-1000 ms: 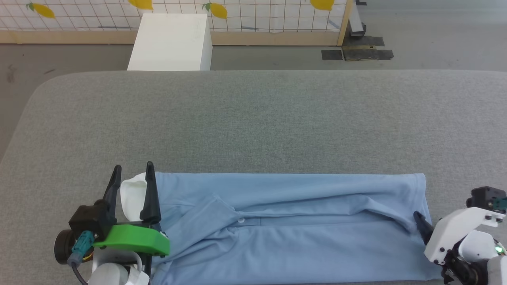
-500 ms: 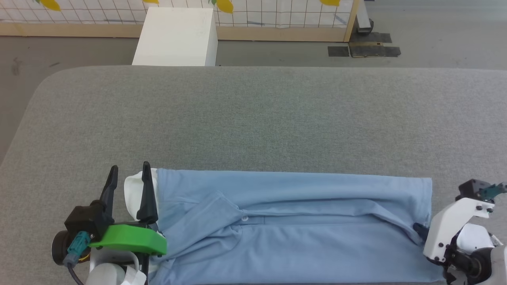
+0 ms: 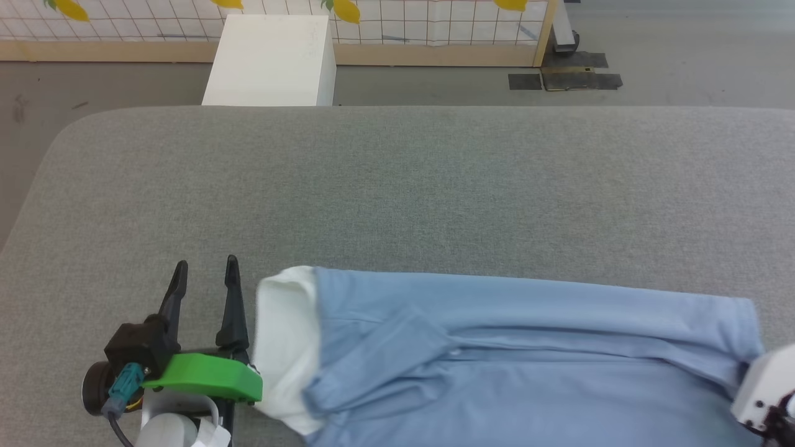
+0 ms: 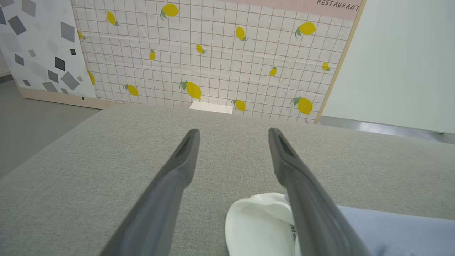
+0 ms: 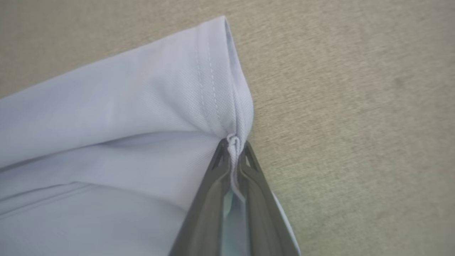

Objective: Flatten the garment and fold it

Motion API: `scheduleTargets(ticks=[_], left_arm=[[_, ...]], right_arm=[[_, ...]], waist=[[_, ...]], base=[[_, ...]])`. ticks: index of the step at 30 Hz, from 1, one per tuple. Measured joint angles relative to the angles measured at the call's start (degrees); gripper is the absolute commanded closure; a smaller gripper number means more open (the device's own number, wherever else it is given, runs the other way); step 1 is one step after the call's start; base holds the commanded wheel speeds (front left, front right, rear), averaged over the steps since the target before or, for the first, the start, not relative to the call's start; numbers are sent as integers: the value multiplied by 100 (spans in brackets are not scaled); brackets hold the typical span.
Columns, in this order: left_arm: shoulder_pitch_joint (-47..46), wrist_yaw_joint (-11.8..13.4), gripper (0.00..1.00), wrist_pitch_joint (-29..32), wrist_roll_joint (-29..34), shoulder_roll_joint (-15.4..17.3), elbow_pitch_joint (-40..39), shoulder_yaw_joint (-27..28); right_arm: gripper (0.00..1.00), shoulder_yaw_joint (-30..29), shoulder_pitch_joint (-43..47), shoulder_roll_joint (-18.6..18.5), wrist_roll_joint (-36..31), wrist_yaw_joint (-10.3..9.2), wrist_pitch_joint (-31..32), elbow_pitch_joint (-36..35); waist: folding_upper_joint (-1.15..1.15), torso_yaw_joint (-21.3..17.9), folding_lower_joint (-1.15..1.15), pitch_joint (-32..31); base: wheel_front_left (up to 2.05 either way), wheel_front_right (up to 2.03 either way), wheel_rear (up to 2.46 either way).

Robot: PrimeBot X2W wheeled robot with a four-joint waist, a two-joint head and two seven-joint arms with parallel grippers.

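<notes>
While the right gripper (image 5: 233, 142) is pinched tight on a small bit of hem (image 5: 213, 81) of the shirt (image 3: 509, 360), the left gripper (image 3: 206, 262) stands wide open and holds nothing. The shirt lies long across the near side of the gray table (image 3: 397, 186). Its white collar (image 3: 282, 347) is at the left end, just beside the left gripper, and the hem is at the right end. I think the big danger is a pull from one end alone. With nothing holding the collar, the whole shirt could just slide along the table and get no flatter. The pinch is only on a thin edge, so a hard tug could make the cloth slip out. The shirt also sits close to the near edge and could slide off. The wrinkles in the middle could get folded in if they are not smoothed first.
</notes>
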Motion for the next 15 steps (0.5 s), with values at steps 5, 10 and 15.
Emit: scheduleTargets(ticks=[5,10,15], left_arm=[[4,0,0,0,0,-2,1,14],[9,0,0,0,0,-2,4,18],[13,-16,0,0,0,-2,36,19]], right_arm=[[100,-773,-34,-10,-693,0,-450,-5],[100,-1136,-143,-25,-1221,0,-755,-60],[100,-860,-119,-27,-1334,0,-756,-246]], waist=[[0,-20,0,-3],[0,-39,0,-19],[0,-40,0,-70]], base=[[0,0,0],[0,0,0],[0,0,0]])
